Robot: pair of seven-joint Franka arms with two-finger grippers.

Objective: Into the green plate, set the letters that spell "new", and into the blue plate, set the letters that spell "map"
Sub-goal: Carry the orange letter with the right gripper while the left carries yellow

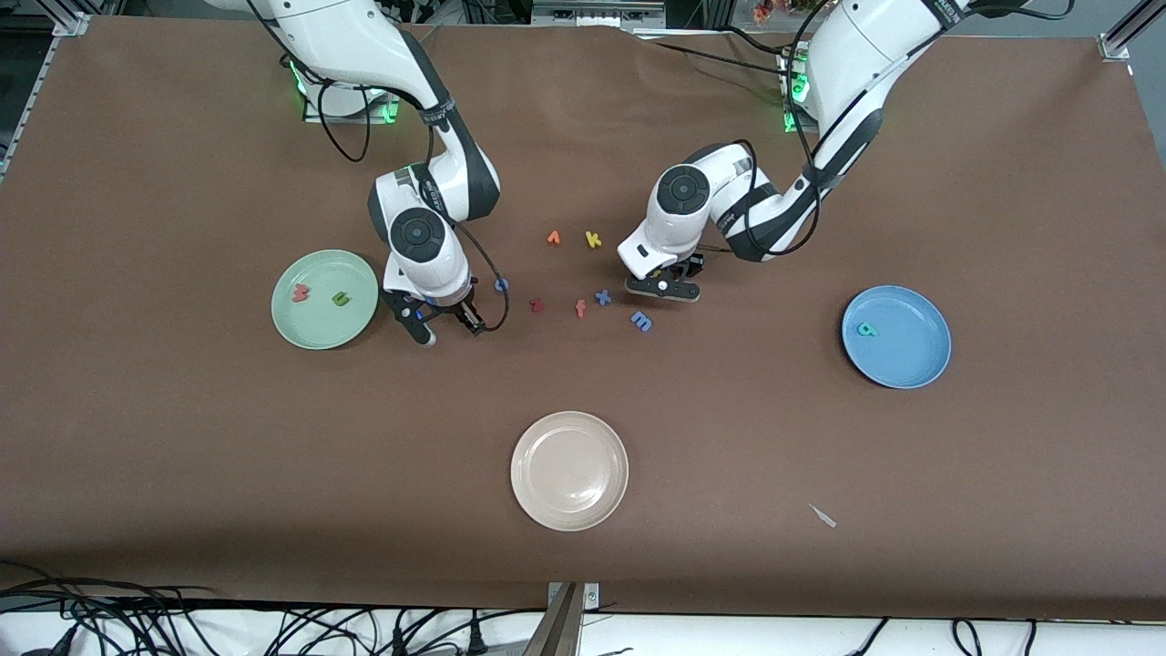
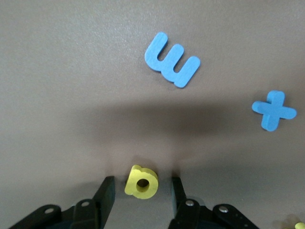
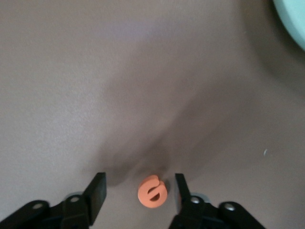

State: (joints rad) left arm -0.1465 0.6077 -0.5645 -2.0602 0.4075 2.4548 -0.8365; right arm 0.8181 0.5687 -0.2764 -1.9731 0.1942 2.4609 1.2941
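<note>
The small foam letters for "new" and "map" are lying partly in the plates and partly on the brown surface point(image 1: 182, 437). We are seeing the pinkish-red foam w point(image 1: 301, 292) and the olive-green foam n point(image 1: 341, 298) resting in the round pale mint-green plate point(image 1: 291, 328), and the teal foam p point(image 1: 867, 330) lying in the round mid-blue plate point(image 1: 911, 364) toward the left arm's end.

From the front view, the orange foam e point(image 3: 152, 191) and the yellow foam a point(image 2: 141, 182) are hiding under the wrists; only the wrist views are showing them. The right gripper point(image 3: 139, 191) is standing low beside the green plate, its jaws apart on either side of the e, not touching it. The left gripper point(image 2: 142, 191) is likewise straddling the a with a gap on each side.

The blue foam m point(image 1: 641, 320) is lying just beside the left gripper, nearer the front camera, with a blue foam x point(image 1: 602, 296) close by. A cream-white round plate point(image 1: 537, 501) is sitting nearest the camera.
</note>
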